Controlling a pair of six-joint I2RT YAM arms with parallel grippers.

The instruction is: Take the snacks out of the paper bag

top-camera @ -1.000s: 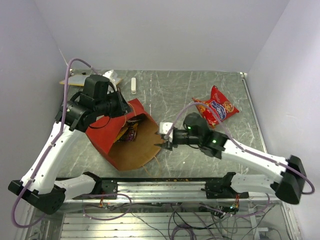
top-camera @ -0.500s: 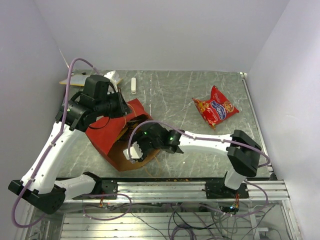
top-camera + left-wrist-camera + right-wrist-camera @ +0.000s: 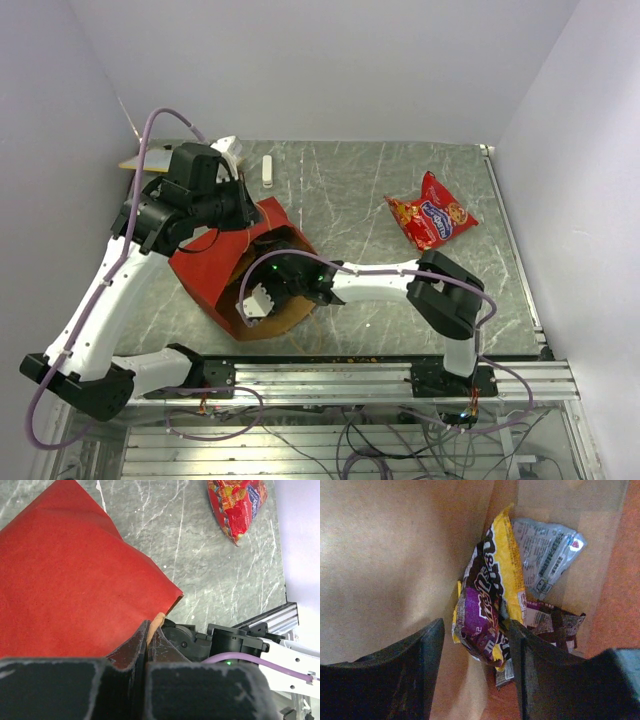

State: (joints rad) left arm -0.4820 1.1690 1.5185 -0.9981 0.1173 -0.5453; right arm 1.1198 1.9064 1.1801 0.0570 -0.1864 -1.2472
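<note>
The paper bag (image 3: 205, 265) lies on its side at the left, red outside, brown inside, its mouth facing right. My left gripper (image 3: 243, 208) is shut on the bag's cord handle; in the left wrist view a tan cord handle (image 3: 156, 621) is pinched between its fingers (image 3: 151, 628). My right gripper (image 3: 255, 300) reaches deep inside the bag and is open (image 3: 476, 630). A yellow and purple packet (image 3: 487, 600) lies between its fingers, untouched by the pads. A silver packet (image 3: 547, 552) and a dark brown packet (image 3: 557, 625) lie behind it. The red chip bag (image 3: 432, 212) lies on the table at the right, and also shows in the left wrist view (image 3: 237, 502).
A small white object (image 3: 267, 170) lies at the table's back. A tan flat piece (image 3: 140, 160) sits at the back left corner. The metal rail (image 3: 330, 375) runs along the front edge. Walls close in on both sides.
My right arm has swung left from outside the bag's mouth and pushed its gripper deep into the bag. My left gripper has stayed shut on the handle, shifting slightly.
</note>
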